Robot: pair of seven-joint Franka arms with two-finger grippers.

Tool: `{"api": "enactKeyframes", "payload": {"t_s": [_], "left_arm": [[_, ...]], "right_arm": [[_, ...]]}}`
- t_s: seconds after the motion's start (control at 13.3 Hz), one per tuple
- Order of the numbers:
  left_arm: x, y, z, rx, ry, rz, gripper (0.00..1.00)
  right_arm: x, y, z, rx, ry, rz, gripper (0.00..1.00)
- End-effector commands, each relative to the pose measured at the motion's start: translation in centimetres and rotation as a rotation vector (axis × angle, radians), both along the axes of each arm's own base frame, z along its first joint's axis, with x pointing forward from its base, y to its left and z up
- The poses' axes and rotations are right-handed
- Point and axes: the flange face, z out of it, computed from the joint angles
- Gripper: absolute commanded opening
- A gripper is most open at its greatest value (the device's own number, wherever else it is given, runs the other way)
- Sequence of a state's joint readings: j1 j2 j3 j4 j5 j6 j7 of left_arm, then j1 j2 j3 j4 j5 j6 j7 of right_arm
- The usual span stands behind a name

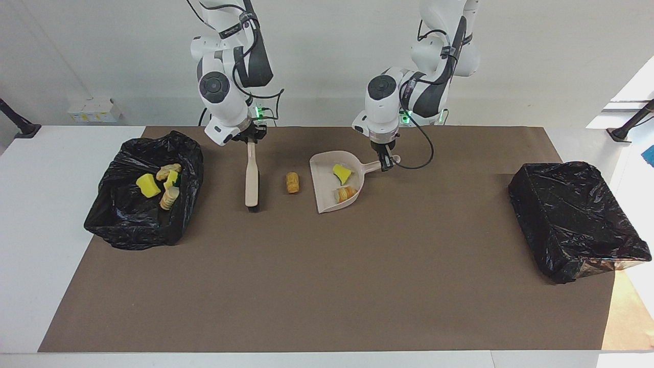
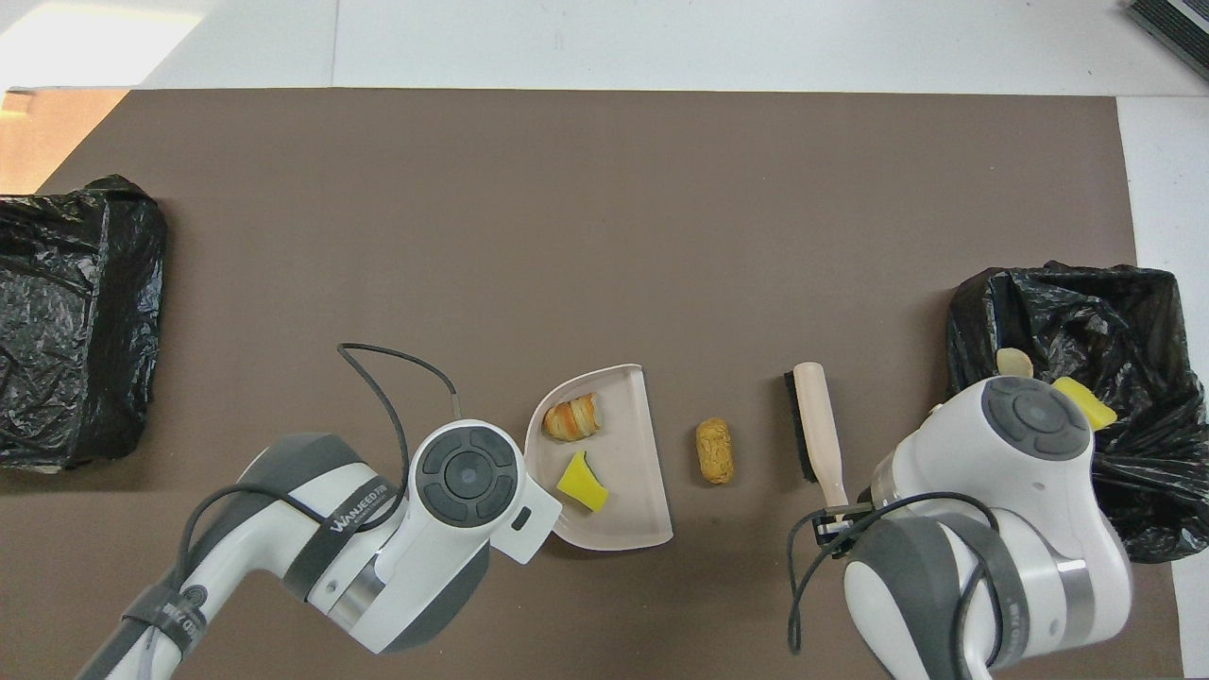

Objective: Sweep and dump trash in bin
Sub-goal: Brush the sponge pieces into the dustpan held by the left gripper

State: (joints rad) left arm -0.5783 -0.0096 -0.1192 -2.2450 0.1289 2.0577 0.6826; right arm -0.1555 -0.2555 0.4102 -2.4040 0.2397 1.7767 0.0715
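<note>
While both arms reach down over the brown mat, the scene reads as follows.

Left gripper [image 1: 387,159]: fingers pinched on the handle end of the dustpan [image 1: 327,179], which lies flat on the mat with its open mouth turned toward the right arm's end of the table.
Right gripper [image 1: 251,140]: fingers pinched on the top of the brush [image 1: 251,176] handle; the brush is held above the mat with its dark bristle end farther from the robots.
Trash in the dustpan: a yellow sponge chunk [image 1: 341,173] and a croissant piece [image 1: 346,193] sit in the pan, the sponge nearer the handle and the left gripper's fingers, the croissant farther from the robots, close to the pan's rim.
Trash on the mat: a corn-cob stub [image 1: 292,182] lies loose between the brush and the dustpan's mouth, touching neither, clear of both grippers' fingers.
Trash in the bin: yellow sponge and tan scraps [image 1: 159,185] rest in the black-lined bin [image 1: 127,225] at the right arm's end of the table.
Second bin [image 1: 572,220]: black-lined, at the left arm's end, well apart from the dustpan.
</note>
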Motion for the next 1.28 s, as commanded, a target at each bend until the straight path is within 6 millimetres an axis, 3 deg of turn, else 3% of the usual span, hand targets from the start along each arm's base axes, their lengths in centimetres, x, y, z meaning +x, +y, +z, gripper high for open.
{"api": "enactKeyframes", "payload": {"t_s": [0.0, 0.08, 0.3, 0.45, 0.68, 0.83, 1.05, 1.2], "left_arm": [[-0.6, -0.1, 0.5, 0.041, -0.012, 0.027, 0.00], [-0.7, 0.0, 0.3, 0.041, -0.012, 0.026, 0.00], [-0.6, -0.1, 0.0, 0.020, -0.027, 0.023, 0.00], [-0.1, 0.2, -0.1, -0.002, -0.039, -0.003, 0.00], [2.8, 2.4, -0.5, -0.054, -0.067, -0.051, 0.00], [5.2, 4.4, -1.0, -0.097, -0.098, -0.051, 0.00], [8.0, 6.8, -1.0, -0.190, -0.105, -0.038, 0.00], [9.3, 9.3, 0.3, -0.199, -0.087, -0.052, 0.00]], "right_arm": [[-1.2, 3.7, -2.8, 0.052, 0.005, 0.046, 0.00], [-1.6, 5.9, -3.1, 0.083, -0.005, 0.046, 0.00], [-2.5, 13.2, -1.5, 0.201, -0.051, 0.025, 0.00], [-1.5, 14.5, -0.9, 0.234, -0.048, 0.018, 0.00], [-0.9, 15.0, 0.2, 0.255, -0.057, 0.016, 0.00], [-0.1, 14.9, 3.0, 0.266, -0.039, 0.025, 0.00], [1.6, 12.1, 6.9, 0.243, -0.082, -0.012, 0.00], [1.2, 11.0, 8.6, 0.169, -0.141, 0.029, 0.00]]}}
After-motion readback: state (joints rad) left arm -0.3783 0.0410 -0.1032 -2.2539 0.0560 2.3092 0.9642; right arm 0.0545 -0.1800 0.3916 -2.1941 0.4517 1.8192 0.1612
